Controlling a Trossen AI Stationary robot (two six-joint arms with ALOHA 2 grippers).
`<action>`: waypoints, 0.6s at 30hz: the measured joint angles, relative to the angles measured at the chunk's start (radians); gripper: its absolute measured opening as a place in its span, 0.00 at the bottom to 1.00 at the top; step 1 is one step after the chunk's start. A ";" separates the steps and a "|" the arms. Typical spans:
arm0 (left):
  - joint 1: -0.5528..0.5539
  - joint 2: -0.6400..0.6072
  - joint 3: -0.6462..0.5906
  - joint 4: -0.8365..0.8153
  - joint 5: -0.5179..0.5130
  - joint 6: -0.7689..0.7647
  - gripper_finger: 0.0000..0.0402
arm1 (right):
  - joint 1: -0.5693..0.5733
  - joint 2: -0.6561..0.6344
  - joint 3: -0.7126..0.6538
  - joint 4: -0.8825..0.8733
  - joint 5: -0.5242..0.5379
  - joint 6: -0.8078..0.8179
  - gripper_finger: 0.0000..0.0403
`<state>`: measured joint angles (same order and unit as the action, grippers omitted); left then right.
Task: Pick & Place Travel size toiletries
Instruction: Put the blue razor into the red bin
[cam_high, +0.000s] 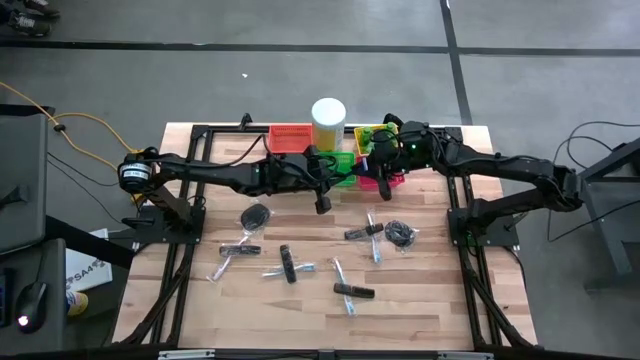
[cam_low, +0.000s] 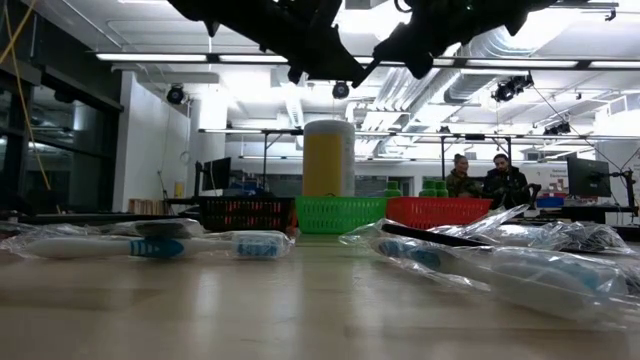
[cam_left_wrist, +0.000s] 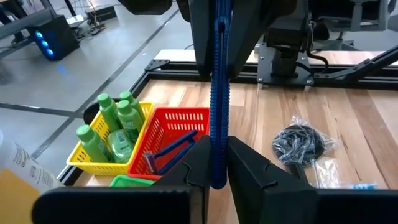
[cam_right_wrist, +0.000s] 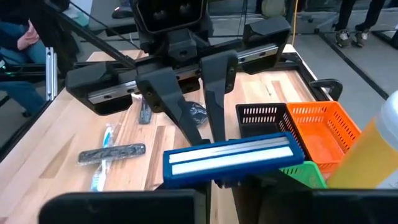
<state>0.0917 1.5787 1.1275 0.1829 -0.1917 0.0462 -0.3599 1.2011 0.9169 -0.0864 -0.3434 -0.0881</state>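
While both pincers grip it, a blue razor gleams.

Wooden tabletop carries: coloured mesh baskets and white cylinder at far edge; wrapped toothbrushes, black sticks, dark coiled bundles scattered nearer.

Lab or workshop (exposed ducts, computer monitors).
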 joint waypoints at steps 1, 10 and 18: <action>0.000 0.000 0.000 -0.001 0.000 -0.001 0.11 | 0.000 0.000 0.000 0.000 0.003 0.009 0.06; 0.000 -0.005 0.000 -0.068 -0.058 -0.003 0.35 | -0.066 0.000 0.000 -0.081 0.083 0.030 0.06; 0.000 -0.008 0.002 -0.170 -0.137 -0.098 0.43 | -0.168 0.000 0.000 -0.265 0.191 0.042 0.06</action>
<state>0.0917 1.5711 1.1290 0.0131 -0.3286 -0.0518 -0.5279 1.2007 0.9169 -0.3510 -0.1519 -0.0457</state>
